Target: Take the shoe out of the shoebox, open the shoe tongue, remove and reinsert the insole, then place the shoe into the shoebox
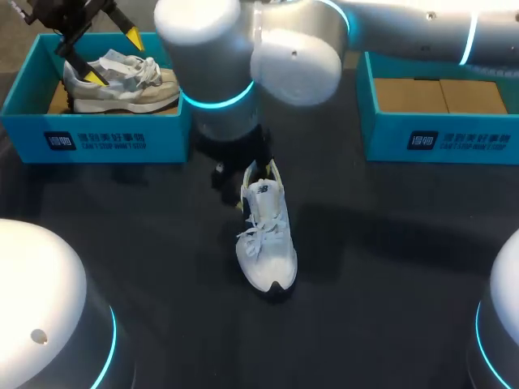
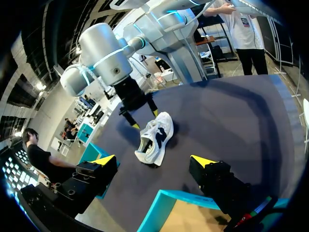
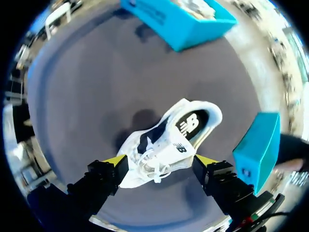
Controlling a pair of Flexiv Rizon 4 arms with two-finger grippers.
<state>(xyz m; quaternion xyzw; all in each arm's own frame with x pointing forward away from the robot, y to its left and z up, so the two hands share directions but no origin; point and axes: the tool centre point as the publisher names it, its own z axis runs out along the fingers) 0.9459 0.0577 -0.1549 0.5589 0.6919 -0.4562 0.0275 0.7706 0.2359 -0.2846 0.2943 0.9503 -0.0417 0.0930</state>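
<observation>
A white shoe [image 1: 266, 235] lies on the dark table, its toe toward the front edge and its laces loose. My right gripper [image 3: 159, 162] hangs open by its collar, one finger over the opening and the other off to the left, gripping nothing. In the left wrist view that gripper [image 2: 146, 119] hovers over the white shoe [image 2: 154, 137]. A grey shoe [image 1: 122, 85] rests inside the left blue shoebox [image 1: 97, 138]. Over that box my left gripper [image 1: 115, 57] stands wide open and empty, its yellow fingertips [image 2: 104, 159] far apart.
A second blue shoebox [image 1: 438, 138] with a bare cardboard floor stands at the back right. My right arm [image 1: 243, 57] crosses over the middle of the table from the right. Dark tabletop [image 1: 389, 259] surrounds the white shoe.
</observation>
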